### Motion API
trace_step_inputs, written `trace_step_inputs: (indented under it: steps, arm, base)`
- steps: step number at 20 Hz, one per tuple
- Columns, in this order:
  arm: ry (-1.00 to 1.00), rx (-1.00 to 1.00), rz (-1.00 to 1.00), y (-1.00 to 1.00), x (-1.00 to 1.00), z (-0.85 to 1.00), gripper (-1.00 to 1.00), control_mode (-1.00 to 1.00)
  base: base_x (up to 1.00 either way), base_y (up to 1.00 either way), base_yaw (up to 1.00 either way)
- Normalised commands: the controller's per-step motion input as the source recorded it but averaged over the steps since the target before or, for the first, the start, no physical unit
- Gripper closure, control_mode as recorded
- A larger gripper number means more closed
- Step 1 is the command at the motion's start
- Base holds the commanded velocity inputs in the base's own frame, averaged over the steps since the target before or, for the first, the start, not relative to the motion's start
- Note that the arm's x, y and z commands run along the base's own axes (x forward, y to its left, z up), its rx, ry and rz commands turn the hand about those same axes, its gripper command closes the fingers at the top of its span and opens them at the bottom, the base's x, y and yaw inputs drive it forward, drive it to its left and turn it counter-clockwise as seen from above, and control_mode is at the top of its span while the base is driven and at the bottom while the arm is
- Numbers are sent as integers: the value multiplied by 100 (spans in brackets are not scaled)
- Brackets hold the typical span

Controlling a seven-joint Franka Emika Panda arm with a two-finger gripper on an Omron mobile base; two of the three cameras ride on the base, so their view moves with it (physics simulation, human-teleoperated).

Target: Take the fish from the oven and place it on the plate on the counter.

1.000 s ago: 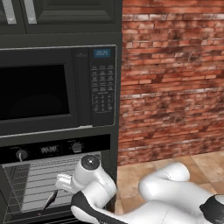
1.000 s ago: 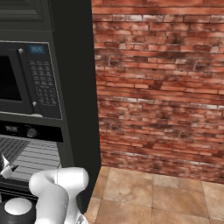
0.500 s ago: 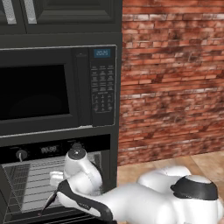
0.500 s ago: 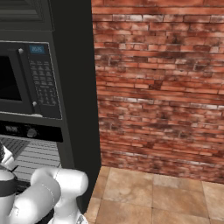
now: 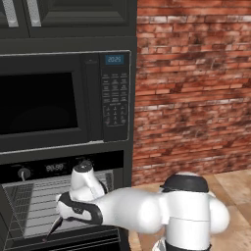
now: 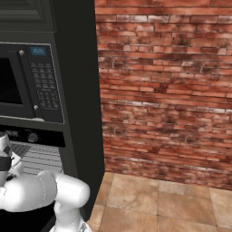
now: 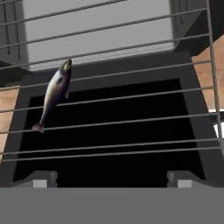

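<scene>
The black oven [image 5: 49, 167] stands open below the microwave, its grey wire rack [image 5: 29, 206] showing. The fish [image 7: 54, 94], a slender dark silver sliver, lies on the rack wires, up and to the left of my fingertips in the hand view. From the left base view the fish [image 5: 53, 228] rests near the rack's front, just below and left of my hand. My gripper [image 7: 111, 178] hangs open above the rack with nothing between its fingers, and it reaches into the oven mouth [image 5: 68, 210]. The plate and the counter are out of view.
A black microwave [image 5: 44, 103] with a keypad sits directly above the oven. A red brick wall [image 5: 196, 88] runs to the right, over a tan tiled floor [image 6: 154, 199]. The dark cabinet side [image 6: 77, 90] borders the oven on the right.
My hand has shifted a little left and further over the rack, while the arm's elbow has swung in to the left and up. The fish has stayed put.
</scene>
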Motion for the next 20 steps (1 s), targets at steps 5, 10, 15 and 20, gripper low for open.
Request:
trace_step_inputs:
  steps: [5, 10, 15, 20]
  arm:
    - [-6, 0, 5, 6, -24, -32, -100, -100]
    - [-13, 0, 2, 20, -1, -4, -100, -100]
    - [-5, -1, 3, 33, 16, -4, -100, -100]
    - [-3, 0, 3, 39, 28, -13, -100, -100]
  base:
    - [0, 0, 0]
    - [0, 0, 0]
    - [0, 0, 0]
    - [0, 0, 0]
